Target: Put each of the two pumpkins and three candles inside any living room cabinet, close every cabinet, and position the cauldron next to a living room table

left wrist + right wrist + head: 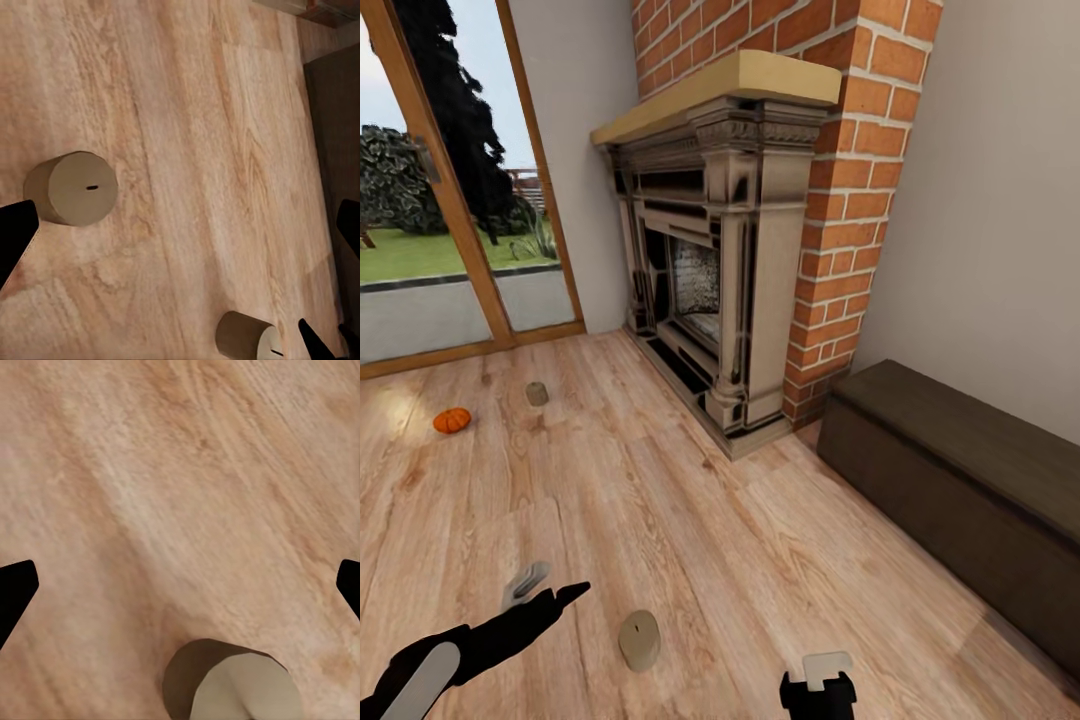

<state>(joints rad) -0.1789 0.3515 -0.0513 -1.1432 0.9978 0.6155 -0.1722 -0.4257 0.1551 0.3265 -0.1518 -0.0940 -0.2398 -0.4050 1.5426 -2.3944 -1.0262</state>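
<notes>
Left to right, we log: pumpkin (pixel 451 420) and candle (pixel 537 394) on the floor, left of frame; left gripper (pixel 545 588), spread, lower left; second candle (pixel 639 640) bottom centre; right gripper (pixel 180 585), spread; cabinet (pixel 960 480), shut, at right.

The left arm (pixel 455 650) is matte black, tapering to slim pointed black fingers (pixel 565 596), with a long pale grey rounded panel set into its side and a light grey ribbed part beside the fingers. The right gripper (pixel 817 690) is a blocky black body topped by a pale cream square plate. In both wrist views, black wedge-shaped fingertips (pixel 15 592) show, plain and unmarked.
</notes>
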